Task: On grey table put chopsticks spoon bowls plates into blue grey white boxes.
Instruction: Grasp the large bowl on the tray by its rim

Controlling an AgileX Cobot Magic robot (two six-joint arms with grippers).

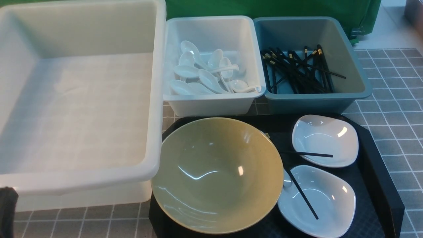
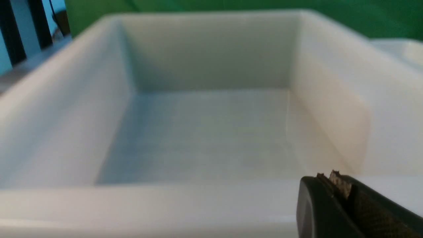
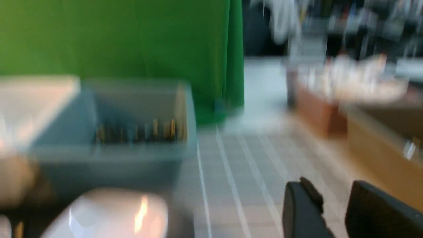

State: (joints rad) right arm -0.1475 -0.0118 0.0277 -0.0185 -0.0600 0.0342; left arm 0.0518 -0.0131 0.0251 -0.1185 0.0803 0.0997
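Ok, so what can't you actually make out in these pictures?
- Spoon on the tray: front view, the bowl rim hides nearly all of it.
- Contents of the blue-grey box: right wrist view, motion blur leaves only gold glints.
- Dark shape: front view, cut off at the lower left corner, so what it is cannot be told.
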